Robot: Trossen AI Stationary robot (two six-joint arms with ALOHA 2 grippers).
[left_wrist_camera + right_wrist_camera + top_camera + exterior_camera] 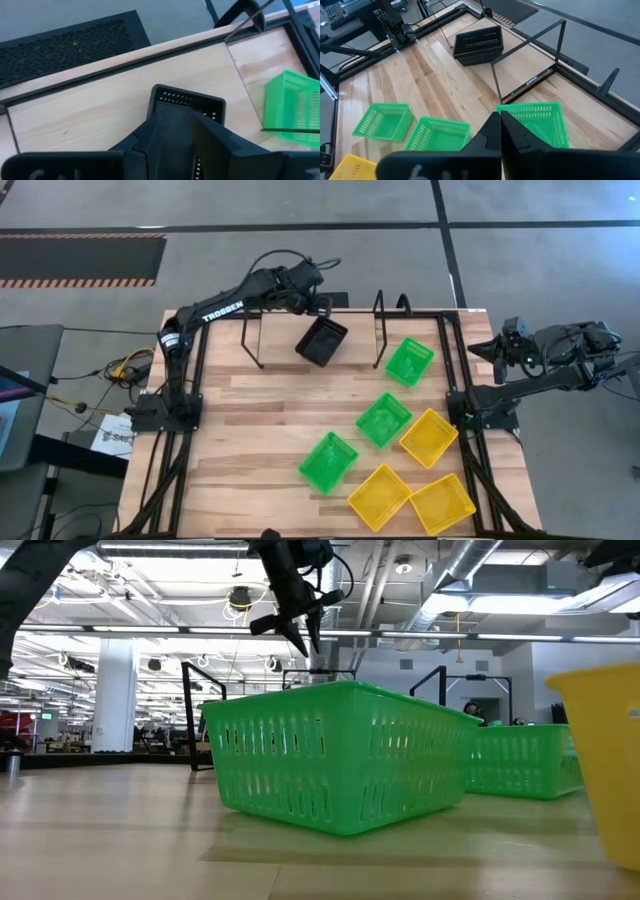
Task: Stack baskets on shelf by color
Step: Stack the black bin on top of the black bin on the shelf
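A black basket [322, 340] [477, 45] rests by its bottom on the shelf [280, 352], a light plank between two black wire uprights at the table's far edge. It is turned askew to the plank. My left gripper [322, 308] [192, 120] hovers open just above the basket and touches nothing. In the low view this gripper [295, 630] hangs high behind the nearest green basket [335, 755]. Three green baskets [410, 361] [383, 419] [328, 462] and three yellow baskets [428, 437] [380, 496] [442, 503] stand on the table. My right gripper [500, 125] waits shut off the table's right edge.
The shelf's wire uprights [250, 335] [385, 330] stand on either side of the black basket. The green basket [410, 361] sits just right of the right upright. Bare tabletop [240, 440] spreads over the left half. Black frame rails run along the table's edges.
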